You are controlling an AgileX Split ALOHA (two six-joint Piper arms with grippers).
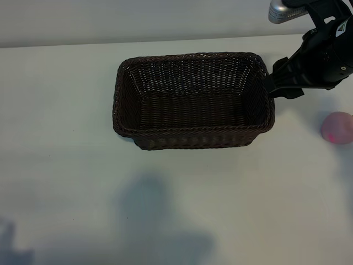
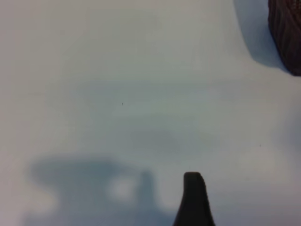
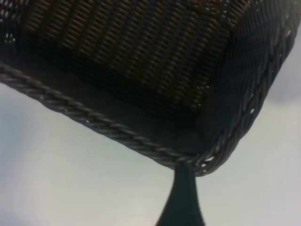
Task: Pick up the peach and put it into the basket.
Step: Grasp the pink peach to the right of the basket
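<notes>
Closest in, one dark fingertip (image 3: 181, 197) of the right pincer (image 1: 271, 84) sits against the basket's (image 1: 193, 141) braided corner, jaws shut and empty. The basket holds nothing yet. The peach (image 1: 337, 128) lies on the white counter (image 1: 66, 110) well off to the pincer's outer side, away from the basket, untouched. I'd call this the approach step: the pincer needs to swing over the peach and descend. The left pincer (image 2: 194, 200) hangs over bare counter; I cannot tell its spread.
</notes>
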